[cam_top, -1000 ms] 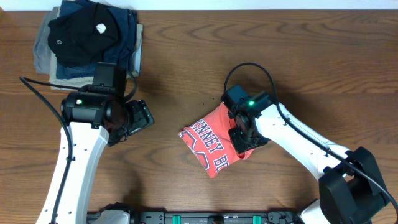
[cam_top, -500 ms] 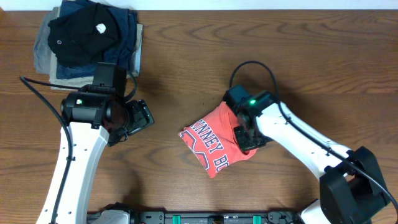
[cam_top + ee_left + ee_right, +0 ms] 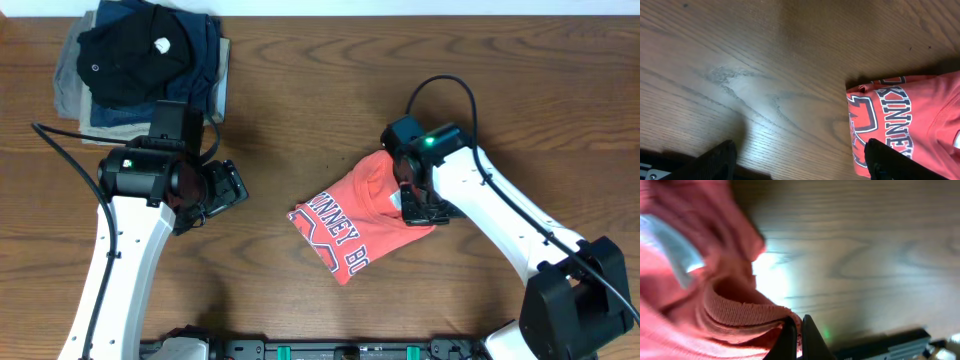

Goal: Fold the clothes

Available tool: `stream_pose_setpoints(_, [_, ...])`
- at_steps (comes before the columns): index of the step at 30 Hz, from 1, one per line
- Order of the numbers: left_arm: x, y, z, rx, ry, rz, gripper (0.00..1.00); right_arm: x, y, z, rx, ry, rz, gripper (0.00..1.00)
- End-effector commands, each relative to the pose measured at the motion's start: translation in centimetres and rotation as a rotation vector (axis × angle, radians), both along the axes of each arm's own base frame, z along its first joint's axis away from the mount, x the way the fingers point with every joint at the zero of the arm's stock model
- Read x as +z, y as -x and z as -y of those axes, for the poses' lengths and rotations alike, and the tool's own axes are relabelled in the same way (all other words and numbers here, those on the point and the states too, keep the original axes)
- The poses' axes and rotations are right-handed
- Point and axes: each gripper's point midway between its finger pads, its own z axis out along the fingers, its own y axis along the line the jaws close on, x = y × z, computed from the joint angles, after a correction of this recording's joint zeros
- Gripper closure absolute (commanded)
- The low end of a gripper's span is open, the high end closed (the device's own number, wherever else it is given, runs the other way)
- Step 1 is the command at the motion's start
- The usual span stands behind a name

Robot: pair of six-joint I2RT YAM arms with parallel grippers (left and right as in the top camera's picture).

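Observation:
The coral-red T-shirt (image 3: 350, 225) with printed lettering lies crumpled in the middle of the table. It also shows in the left wrist view (image 3: 910, 120) and the right wrist view (image 3: 695, 305). My right gripper (image 3: 415, 205) is shut on the shirt's ribbed collar edge (image 3: 747, 315) at the shirt's right side and holds that part lifted. My left gripper (image 3: 228, 190) is open and empty, well to the left of the shirt, above bare wood; its two fingers (image 3: 800, 162) show spread wide.
A stack of folded black, navy and khaki garments (image 3: 140, 60) sits at the back left corner. The wooden table (image 3: 300, 100) surrounds the shirt. The right arm's cable (image 3: 440, 95) loops above the shirt.
My right gripper has moved right and slightly back, pulling the shirt's collar side with it, so the shirt is stretched out more to the right. The left arm has not moved.

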Motion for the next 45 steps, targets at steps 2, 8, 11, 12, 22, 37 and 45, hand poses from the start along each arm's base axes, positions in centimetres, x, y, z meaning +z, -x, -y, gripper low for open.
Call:
stream_pose_setpoints(2, [-0.4,0.1,-0.3,-0.010,-0.017,-0.014,0.17,-0.3,-0.3,2.1,-0.103,0.091,0.052,0.99])
stream_pose_setpoints(8, [-0.4,0.1,-0.3,-0.011,-0.017,-0.014,0.17,-2.6,0.4,1.9,-0.111,0.062,0.041,0.99])
stream_pose_setpoints(11, [-0.4,0.1,-0.3,-0.011,-0.017,-0.014,0.17,-3.3,0.7,1.9,-0.112,0.056,0.038,0.99])
stream_pose_setpoints(12, [-0.4,0.1,-0.3,-0.011,-0.017,-0.014,0.17,-3.4,0.7,2.1,-0.115,0.062,0.038,0.98])
stream_pose_setpoints(22, [-0.4,0.1,-0.3,-0.011,-0.017,-0.014,0.17,-0.3,2.3,7.4,-0.319,0.276,0.016,0.72])
stream_pose_setpoints(37, [-0.4,0.1,-0.3,-0.010,-0.017,-0.015,0.17,0.5,-2.4,-2.4,0.100,-0.349,-0.022,0.65])
stream_pose_setpoints(45, [-0.4,0.1,-0.3,-0.011,-0.017,-0.014,0.17,-1.8,-3.0,-3.7,0.144,-0.421,0.017,0.99])
